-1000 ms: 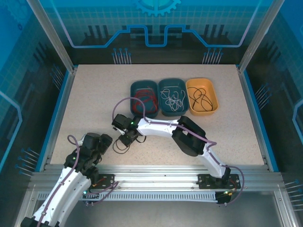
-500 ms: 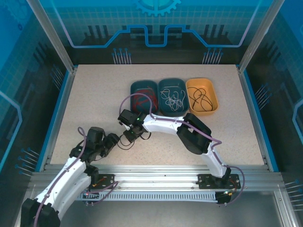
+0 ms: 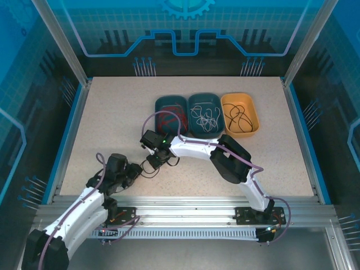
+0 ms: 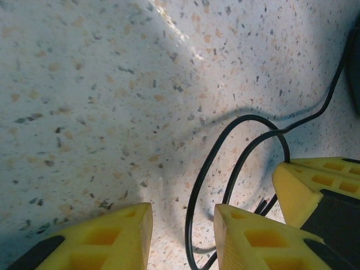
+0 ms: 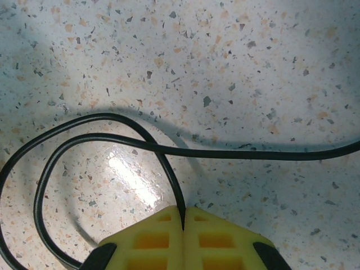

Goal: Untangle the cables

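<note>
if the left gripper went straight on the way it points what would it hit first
Likely the black cable: its loop lies on the table just ahead of the open left gripper, one strand between its fingers; depth is unclear.

The tabletop (image 3: 112,112) is seen to be cream, speckled with grey, black and orange flecks, and is edged in blue. A black cable (image 5: 225,153) is laid across it. The left hand (image 4: 183,233) and right hand (image 5: 183,222) are finished in yellow with a moulded grid, backed by black. Red cables (image 3: 166,120) are held in the left teal tray (image 3: 158,109), white cables (image 3: 205,117) in the middle teal tray (image 3: 205,95), and black cables (image 3: 237,119) in the orange tray (image 3: 255,115). The arms (image 3: 194,149) are coloured white and black, with purple hoses (image 3: 147,119).
</note>
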